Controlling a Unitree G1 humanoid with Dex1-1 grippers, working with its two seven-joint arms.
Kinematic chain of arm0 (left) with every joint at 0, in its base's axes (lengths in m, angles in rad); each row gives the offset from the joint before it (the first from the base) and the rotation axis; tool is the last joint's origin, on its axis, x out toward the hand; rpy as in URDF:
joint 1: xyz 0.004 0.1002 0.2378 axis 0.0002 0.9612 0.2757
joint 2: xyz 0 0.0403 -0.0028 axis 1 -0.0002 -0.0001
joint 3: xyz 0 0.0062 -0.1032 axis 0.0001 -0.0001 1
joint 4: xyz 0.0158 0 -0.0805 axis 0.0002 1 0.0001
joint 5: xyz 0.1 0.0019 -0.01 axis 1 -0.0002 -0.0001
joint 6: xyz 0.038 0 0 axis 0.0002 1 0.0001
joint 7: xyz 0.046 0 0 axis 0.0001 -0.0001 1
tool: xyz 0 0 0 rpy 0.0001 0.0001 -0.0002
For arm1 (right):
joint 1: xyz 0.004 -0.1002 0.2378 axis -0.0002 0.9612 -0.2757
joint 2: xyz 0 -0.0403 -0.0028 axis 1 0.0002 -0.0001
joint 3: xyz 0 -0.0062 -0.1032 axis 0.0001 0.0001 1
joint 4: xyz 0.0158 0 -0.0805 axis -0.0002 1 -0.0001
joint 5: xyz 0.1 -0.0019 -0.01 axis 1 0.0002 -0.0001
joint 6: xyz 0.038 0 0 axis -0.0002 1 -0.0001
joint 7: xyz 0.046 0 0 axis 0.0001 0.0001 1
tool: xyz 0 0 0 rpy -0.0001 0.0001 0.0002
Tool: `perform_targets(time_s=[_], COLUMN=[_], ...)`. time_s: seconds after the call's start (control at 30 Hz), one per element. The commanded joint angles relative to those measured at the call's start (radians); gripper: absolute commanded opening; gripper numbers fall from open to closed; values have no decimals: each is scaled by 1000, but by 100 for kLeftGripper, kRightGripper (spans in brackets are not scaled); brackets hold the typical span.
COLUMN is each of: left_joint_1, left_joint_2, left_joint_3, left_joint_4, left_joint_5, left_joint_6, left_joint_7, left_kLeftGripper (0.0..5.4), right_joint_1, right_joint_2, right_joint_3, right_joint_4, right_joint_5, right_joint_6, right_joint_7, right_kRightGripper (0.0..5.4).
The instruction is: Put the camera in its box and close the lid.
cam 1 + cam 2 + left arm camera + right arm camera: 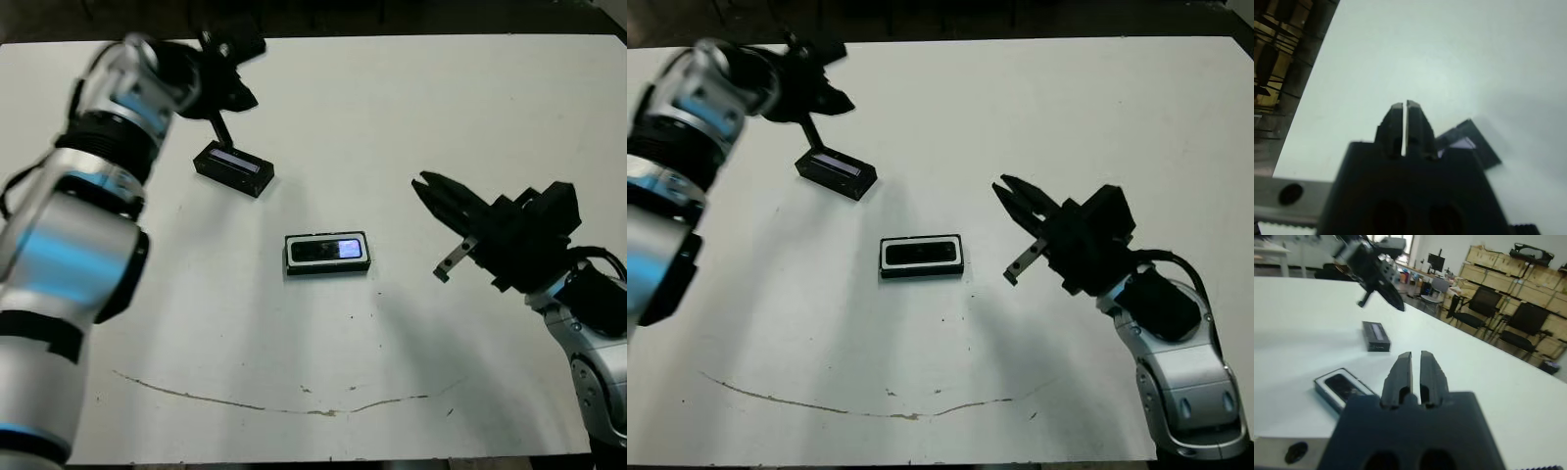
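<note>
The box (290, 255), a shallow tray with black walls and white lining, lies near the table's middle. The camera (328, 250) lies flat inside it, its pale glossy patch facing up. The lid (233, 166), a black block with a pale strip on top, rests apart from the box at the far left. My left gripper (247, 98) hovers just beyond the lid, shut and holding nothing. To the right of the box my right gripper (423, 184) is raised, shut and empty, pointing toward the box. The right wrist view shows the box (1327, 390) and the lid (1376, 335) past its fingers (1403, 367).
A thin brown scratch (294, 406) runs across the white table (392, 98) near its front edge. Beyond the far edge, the right wrist view shows office chairs (1518, 323) and stacked crates (1498, 264).
</note>
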Motion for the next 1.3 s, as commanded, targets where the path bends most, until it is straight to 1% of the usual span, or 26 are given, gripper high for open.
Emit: perform_targets(time_s=[0.03,0.1,0.17,0.3,0.37,0.4,0.47,0.57,0.73,0.8,0.87,0.93,1.0,1.1,1.23,1.3], left_joint_1=[39,59,75,102,107,107,106,93,63,55,46,37,33,33,34,32], left_joint_2=[-33,-56,-71,-93,-99,-102,-104,-108,-119,-122,-124,-128,-128,-123,-119,-117], left_joint_3=[10,24,42,61,70,68,49,36,35,27,10,4,-18,-26,-46,-56], left_joint_4=[48,65,74,81,87,90,97,108,120,121,121,126,127,132,131,133], left_joint_5=[37,46,45,53,54,61,85,108,123,132,150,162,189,203,231,243], left_joint_6=[-35,-45,-55,-90,-95,-93,-95,-65,7,24,37,67,68,60,60,64], left_joint_7=[95,162,210,284,288,288,268,202,56,12,-28,-68,-93,-154,-157,-166], left_kLeftGripper=[0,0,0,0,0,0,0,0,0,0,0,0,0,0,0,0], right_joint_1=[78,107,127,158,164,166,170,175,194,201,211,221,230,246,258,262], right_joint_2=[16,27,31,28,21,20,31,52,64,63,62,61,57,48,47,49], right_joint_3=[14,14,16,25,30,33,40,52,65,67,67,64,60,58,57,61], right_joint_4=[19,29,31,3,-16,-19,-16,11,29,27,17,2,-10,-37,-63,-68], right_joint_5=[-4,5,12,17,21,18,24,22,29,29,30,39,49,57,82,74], right_joint_6=[-32,-64,-79,-52,-26,-26,-39,-106,-159,-168,-165,-147,-136,-117,-91,-88], right_joint_7=[-9,-6,-4,-17,-23,-24,-21,-10,-9,-12,-22,-32,-35,-42,-44,-53], right_kRightGripper=[2,2,2,2,2,2,2,2,2,2,2,2,2,2,2,2])
